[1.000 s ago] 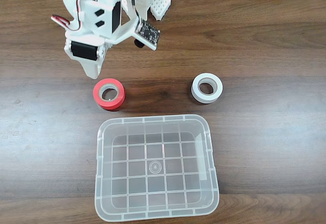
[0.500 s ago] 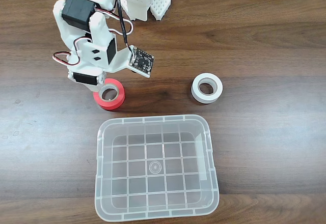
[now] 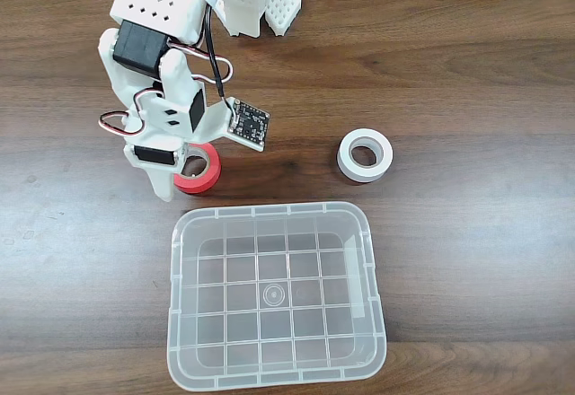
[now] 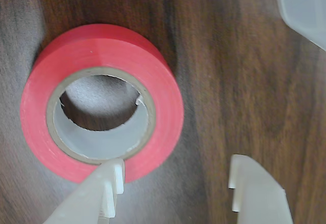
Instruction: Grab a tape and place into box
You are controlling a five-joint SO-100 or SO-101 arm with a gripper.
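Tape (image 4: 102, 102), the red roll, lies flat on the desk (image 3: 467, 63) with its grey-beige core facing up, just beside the far left corner of the box (image 3: 274, 373) in the fixed view. It is not yet lifted. Lying flat, the roll offers its wall as the only thing to pinch, which explains the approach from above.

Hand (image 4: 173, 183) is open and holds nothing. In the wrist view one fingertip overlaps the near rim of the roll while the other stands out over bare wood beside it, so the jaws seem to straddle the roll's wall on one side; whether the first tip sits inside the core or over the rim, I cannot tell. In the fixed view the arm (image 3: 157, 81) leans over the roll and hides its left part.

Box sits open and empty near the front edge, close to the roll, so the carry should be short. White roll (image 3: 365, 155) lies well apart to the right, untouched.

Judgement: step in hand is the descent before closing; a poorly seated finger could push the roll aside
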